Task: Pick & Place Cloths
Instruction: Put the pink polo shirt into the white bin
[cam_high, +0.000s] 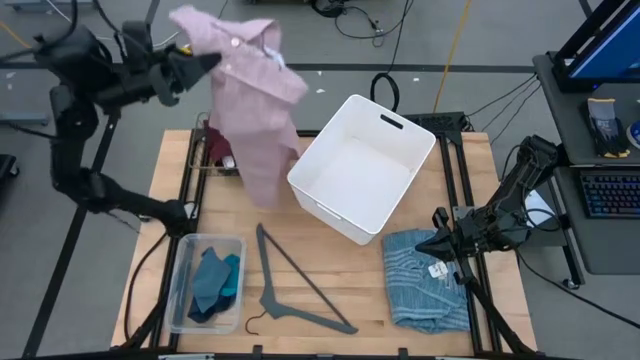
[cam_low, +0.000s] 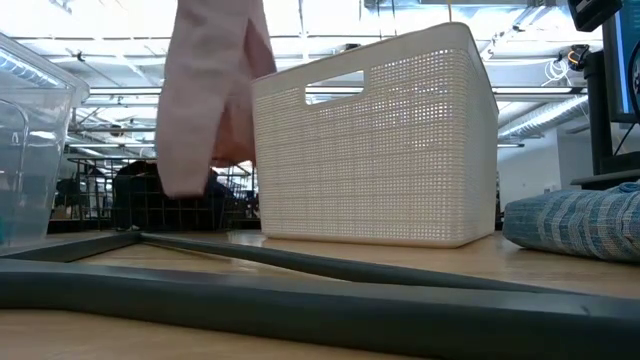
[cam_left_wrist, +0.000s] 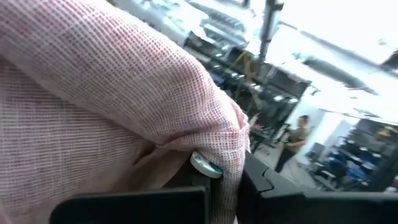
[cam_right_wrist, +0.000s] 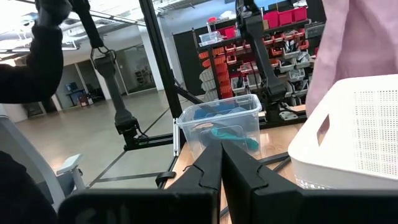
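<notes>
You see the wooden table filling the middle of the high view, with the white plastic bin tilted at its centre, open and with nothing showing inside. The pink cloth hangs in the upper left of the frame, its long axis running down from the left gripper toward the table, its lower end dangling just left of the bin's near corner. In the low view the same cloth drapes at upper left, clear of the tabletop and beside the bin's woven wall. In the left wrist view the fingers are pinching a fold of the pink fabric, a small button caught at the pinch.

The relation that matters: the bin lies to the right of the hanging cloth and below it, so you would, by my reading, carry the left arm rightward over the rim before letting go.

At lower right the light-blue ribbed cloth lies flat, white tag up, with the right gripper waiting at its upper edge, fingers pressed together. A maroon cloth sits behind the pink one. The grey hanger lies at lower centre, and the clear tub at lower left holds the navy and teal pieces.
</notes>
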